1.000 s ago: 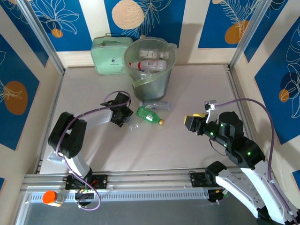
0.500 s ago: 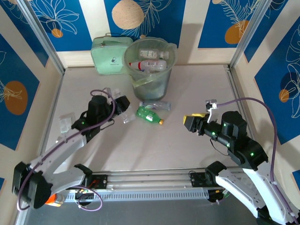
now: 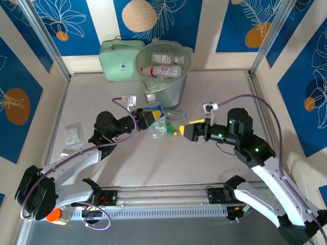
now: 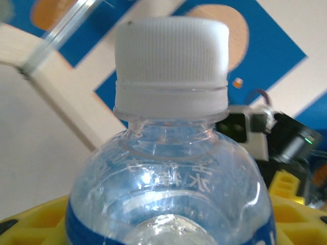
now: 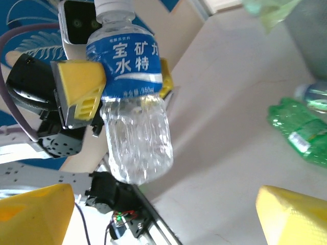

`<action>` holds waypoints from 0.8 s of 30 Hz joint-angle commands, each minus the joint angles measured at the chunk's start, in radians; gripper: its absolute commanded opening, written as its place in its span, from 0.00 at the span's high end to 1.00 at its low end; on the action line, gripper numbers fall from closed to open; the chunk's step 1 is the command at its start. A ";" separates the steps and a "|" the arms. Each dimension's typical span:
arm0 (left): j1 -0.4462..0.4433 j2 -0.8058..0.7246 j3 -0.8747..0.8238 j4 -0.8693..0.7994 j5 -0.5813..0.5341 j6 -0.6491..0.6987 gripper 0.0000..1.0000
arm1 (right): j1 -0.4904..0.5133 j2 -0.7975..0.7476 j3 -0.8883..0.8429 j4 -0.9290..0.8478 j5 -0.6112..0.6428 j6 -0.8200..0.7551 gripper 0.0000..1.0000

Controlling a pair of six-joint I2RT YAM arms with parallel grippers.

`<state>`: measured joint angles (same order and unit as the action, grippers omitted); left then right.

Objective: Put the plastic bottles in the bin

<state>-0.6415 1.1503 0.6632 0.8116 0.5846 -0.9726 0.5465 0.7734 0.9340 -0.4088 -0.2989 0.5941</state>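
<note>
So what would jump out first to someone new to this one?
A clear bottle with a blue label and white cap hangs above the table, clamped in the left pincer, mid-table in front of the bin. The right pincer faces it from the right, open and holding nothing. A green bottle lies on the table close by.

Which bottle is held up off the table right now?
The clear bottle with the blue label and white cap, clamped in the left end effector. The green bottle lies on the table; others sit in the bin.
</note>
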 commanded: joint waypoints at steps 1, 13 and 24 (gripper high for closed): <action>-0.040 0.028 0.022 0.184 0.064 -0.032 0.46 | 0.018 0.043 0.011 0.107 -0.108 0.013 0.04; -0.104 0.124 0.045 0.348 0.041 -0.121 0.47 | 0.123 0.174 0.002 0.306 -0.167 0.018 0.08; -0.113 0.112 0.058 0.302 0.027 -0.099 0.46 | 0.163 0.183 -0.032 0.350 -0.136 0.016 0.37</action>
<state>-0.7441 1.2728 0.6891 1.0782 0.6205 -1.0840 0.6945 0.9691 0.9184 -0.0986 -0.4252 0.6121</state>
